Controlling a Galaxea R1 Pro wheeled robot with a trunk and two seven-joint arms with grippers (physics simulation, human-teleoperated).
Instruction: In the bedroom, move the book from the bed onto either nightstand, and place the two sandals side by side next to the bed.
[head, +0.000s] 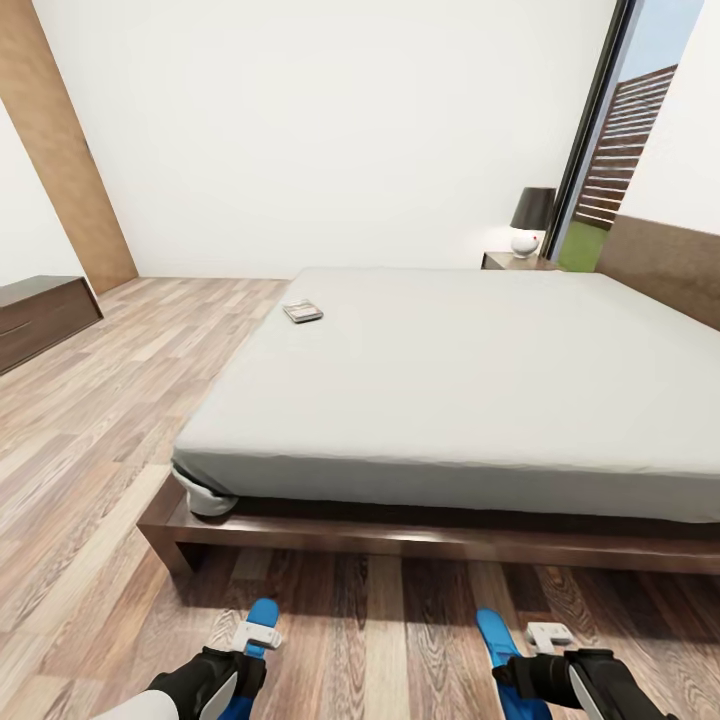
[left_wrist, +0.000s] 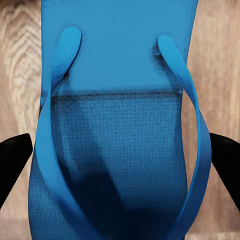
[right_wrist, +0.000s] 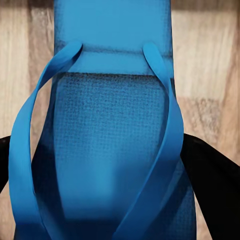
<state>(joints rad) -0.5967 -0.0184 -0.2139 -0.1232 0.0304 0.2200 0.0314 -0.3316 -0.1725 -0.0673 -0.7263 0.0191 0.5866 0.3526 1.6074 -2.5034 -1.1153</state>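
So: book (head: 302, 312) not moved, on bed (head: 450, 370). You have left gripper (head: 245, 640) and right gripper (head: 535, 645) each straddling sandal; whether fingers clamp, cannot tell. Sandals well apart.

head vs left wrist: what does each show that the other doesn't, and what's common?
Head view alone: the bed with the book near its far left edge, a nightstand carrying a lamp, and the right gripper over the right sandal. Left wrist view alone: the left sandal's straps and woven footbed up close, between the left gripper's fingers. Both: that sandal, that gripper, the plank floor.
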